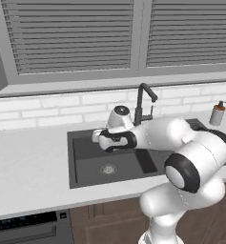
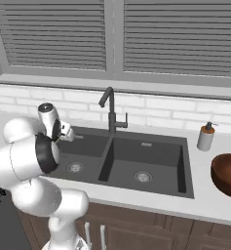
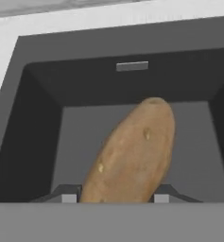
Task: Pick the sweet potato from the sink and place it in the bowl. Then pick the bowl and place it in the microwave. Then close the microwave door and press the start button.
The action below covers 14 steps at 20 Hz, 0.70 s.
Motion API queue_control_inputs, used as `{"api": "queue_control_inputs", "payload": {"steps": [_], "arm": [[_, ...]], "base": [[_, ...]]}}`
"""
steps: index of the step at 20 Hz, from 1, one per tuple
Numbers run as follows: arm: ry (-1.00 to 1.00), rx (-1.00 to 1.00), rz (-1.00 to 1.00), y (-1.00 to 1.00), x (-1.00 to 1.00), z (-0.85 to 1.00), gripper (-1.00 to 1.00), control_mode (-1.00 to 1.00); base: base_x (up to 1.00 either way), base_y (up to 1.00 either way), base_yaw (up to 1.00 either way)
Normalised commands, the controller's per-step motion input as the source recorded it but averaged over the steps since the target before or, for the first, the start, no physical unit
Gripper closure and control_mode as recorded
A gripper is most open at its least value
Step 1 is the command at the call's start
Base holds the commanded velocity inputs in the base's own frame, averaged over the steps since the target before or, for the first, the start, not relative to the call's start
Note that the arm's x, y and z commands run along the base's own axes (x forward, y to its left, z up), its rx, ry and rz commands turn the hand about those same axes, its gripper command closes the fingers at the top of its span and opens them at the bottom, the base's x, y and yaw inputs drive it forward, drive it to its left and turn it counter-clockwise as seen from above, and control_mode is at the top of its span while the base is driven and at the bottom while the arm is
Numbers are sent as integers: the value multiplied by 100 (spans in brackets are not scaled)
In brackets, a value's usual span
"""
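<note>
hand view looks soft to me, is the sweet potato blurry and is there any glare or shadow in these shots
Hand view: sweet potato soft-edged, between the pincer fingertips. Left base view: flat even light, no glare, sink matte. Right base view: dark shading inside the bowl.

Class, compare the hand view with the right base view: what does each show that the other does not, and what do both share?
Hand view alone: the sweet potato, lying between the claw's two fingertips over a basin floor.

Right base view alone: the bowl on the counter right of the sink, the soap bottle, the faucet and both drains.

Shared: the dark grey sink and its pale counter.
</note>
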Motion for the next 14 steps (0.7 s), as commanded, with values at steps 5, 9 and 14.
{"api": "queue_control_inputs", "payload": {"steps": [5, 9, 14], "arm": [[-7, -3, 0, -3, -40, 100, 100, -100], [0, -5, 0, -17, -51, 100, 100, -100], [-1, -2, -4, -77, -71, 80, 100, -100]], "base": [[0, 0, 0], [0, 0, 0], [0, 0, 0]]}}
